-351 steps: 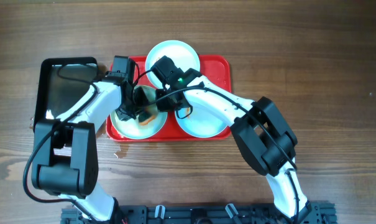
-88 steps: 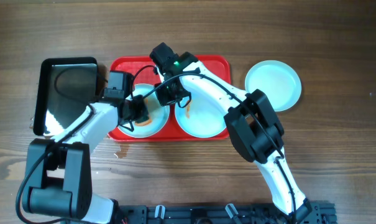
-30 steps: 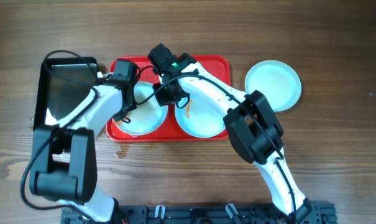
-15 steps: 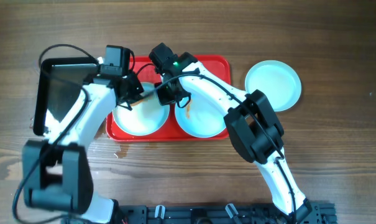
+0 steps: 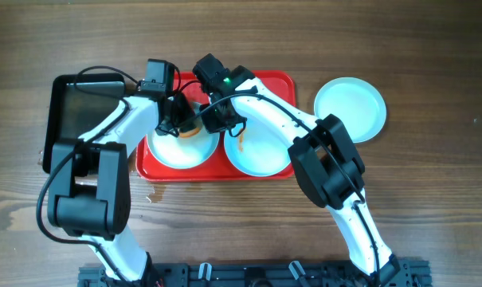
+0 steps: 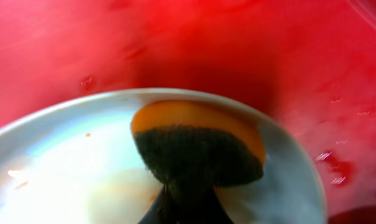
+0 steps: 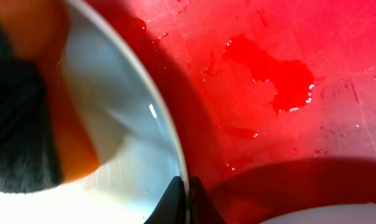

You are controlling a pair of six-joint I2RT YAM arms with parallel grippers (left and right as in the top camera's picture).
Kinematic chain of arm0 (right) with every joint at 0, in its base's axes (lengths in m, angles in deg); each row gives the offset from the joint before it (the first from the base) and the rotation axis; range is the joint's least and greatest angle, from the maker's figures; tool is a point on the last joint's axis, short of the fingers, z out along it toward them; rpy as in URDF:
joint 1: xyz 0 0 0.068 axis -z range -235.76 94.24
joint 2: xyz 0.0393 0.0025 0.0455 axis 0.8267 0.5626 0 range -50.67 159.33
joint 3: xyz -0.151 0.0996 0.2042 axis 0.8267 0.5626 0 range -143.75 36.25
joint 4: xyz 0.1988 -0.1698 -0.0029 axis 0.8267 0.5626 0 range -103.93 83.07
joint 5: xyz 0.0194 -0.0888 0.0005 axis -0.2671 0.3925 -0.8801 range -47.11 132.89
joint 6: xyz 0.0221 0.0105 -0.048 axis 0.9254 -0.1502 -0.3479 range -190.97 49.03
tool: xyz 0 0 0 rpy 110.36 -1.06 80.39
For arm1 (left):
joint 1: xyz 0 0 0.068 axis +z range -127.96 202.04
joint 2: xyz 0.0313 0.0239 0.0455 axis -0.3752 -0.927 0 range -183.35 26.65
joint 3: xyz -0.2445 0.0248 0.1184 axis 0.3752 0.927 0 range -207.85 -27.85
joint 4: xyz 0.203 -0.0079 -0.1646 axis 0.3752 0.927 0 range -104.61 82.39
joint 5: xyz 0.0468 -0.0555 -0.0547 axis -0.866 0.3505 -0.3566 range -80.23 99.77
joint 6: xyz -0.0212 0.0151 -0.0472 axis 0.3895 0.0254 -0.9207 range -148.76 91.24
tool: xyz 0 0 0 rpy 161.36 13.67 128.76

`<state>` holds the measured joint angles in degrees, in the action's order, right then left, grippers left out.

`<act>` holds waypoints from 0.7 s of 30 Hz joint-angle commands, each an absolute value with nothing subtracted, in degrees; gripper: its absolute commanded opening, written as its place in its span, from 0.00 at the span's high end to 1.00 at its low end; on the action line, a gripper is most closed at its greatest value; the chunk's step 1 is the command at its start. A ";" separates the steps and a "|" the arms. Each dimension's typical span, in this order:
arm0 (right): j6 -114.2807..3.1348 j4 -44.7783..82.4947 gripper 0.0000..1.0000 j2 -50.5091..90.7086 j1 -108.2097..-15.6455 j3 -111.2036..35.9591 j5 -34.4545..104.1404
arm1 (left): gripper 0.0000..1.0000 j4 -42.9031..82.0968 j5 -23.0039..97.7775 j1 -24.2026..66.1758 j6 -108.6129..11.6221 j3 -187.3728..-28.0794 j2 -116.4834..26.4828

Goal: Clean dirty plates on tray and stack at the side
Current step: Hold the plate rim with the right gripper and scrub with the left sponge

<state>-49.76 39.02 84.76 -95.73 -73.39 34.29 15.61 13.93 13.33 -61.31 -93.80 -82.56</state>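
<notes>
The red tray [image 5: 274, 86] holds two plates. The left plate [image 5: 173, 147] lies under both grippers; the right plate [image 5: 260, 155] has a brown smear. A third plate [image 5: 350, 108] rests on the table right of the tray. My left gripper [image 5: 183, 121] is shut on an orange-and-dark sponge [image 6: 197, 146] pressed on the left plate [image 6: 63, 168]. My right gripper [image 5: 217, 121] is shut on that plate's rim [image 7: 169, 155], fingertips [image 7: 186, 193] pinching the edge. The sponge also shows in the right wrist view [image 7: 32, 124].
A black metal tray [image 5: 81, 112] stands left of the red tray. A wet puddle [image 7: 271, 71] lies on the red tray floor. Bare wooden table surrounds the trays.
My left gripper with the sponge has swung from the plate's left side toward its upper right part. The right arm has held still on the rim.
</notes>
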 commanded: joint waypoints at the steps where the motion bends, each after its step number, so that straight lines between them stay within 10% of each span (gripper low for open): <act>1: -49.78 39.48 0.96 85.90 -96.21 -73.13 35.62 | 0.96 23.80 -2.83 13.19 -62.08 -91.51 -86.50; 13: -48.25 39.66 0.96 85.90 -96.21 -73.13 37.15 | 0.96 41.51 -21.43 13.17 -65.69 -95.77 -77.80; 21: -48.25 39.63 0.96 85.90 -96.21 -73.13 37.11 | 0.96 37.99 -5.67 13.13 -65.05 -95.92 -71.59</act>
